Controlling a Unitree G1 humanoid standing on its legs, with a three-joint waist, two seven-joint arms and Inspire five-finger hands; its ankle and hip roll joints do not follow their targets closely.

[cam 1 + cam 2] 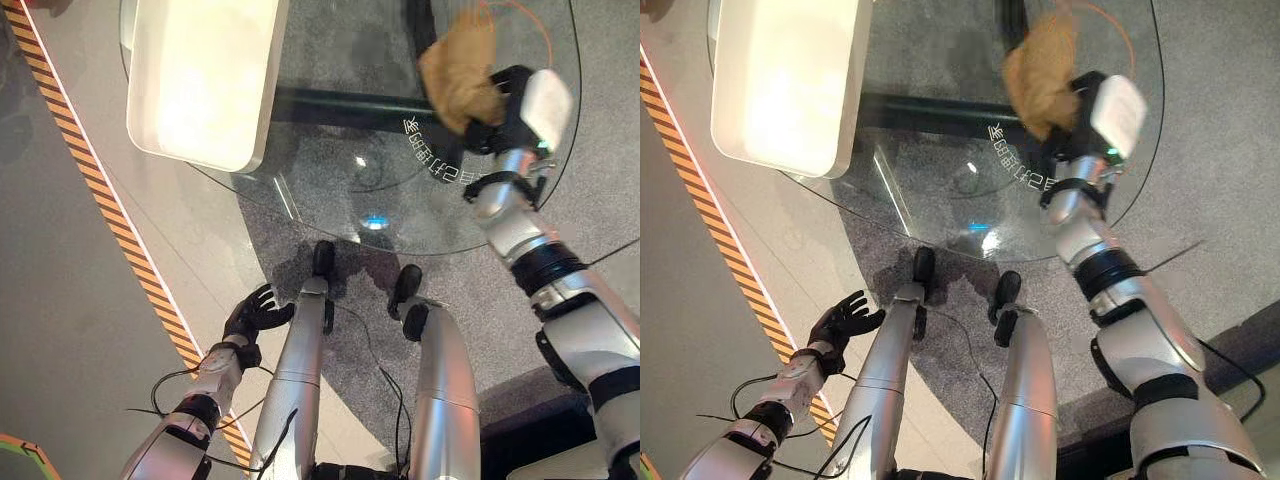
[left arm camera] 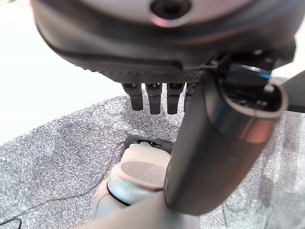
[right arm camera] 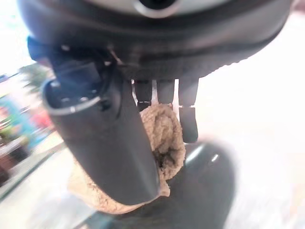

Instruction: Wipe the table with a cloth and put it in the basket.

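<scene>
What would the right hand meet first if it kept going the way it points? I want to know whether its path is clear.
The right hand, shut on the tan cloth, points across the glass table. The way looks free; depth is unclear.

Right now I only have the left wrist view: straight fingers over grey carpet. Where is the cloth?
Observer: The tan cloth is pinched in the right hand, held above the round glass table.
Operator: Is the basket anywhere?
Observer: A cream, rounded container sits on the table's far left part; it may be the basket, though I cannot see inside it.
Operator: And the left hand?
Observer: The left hand hangs low by the robot's side, off the table, over the floor near an orange and black striped line.
</scene>
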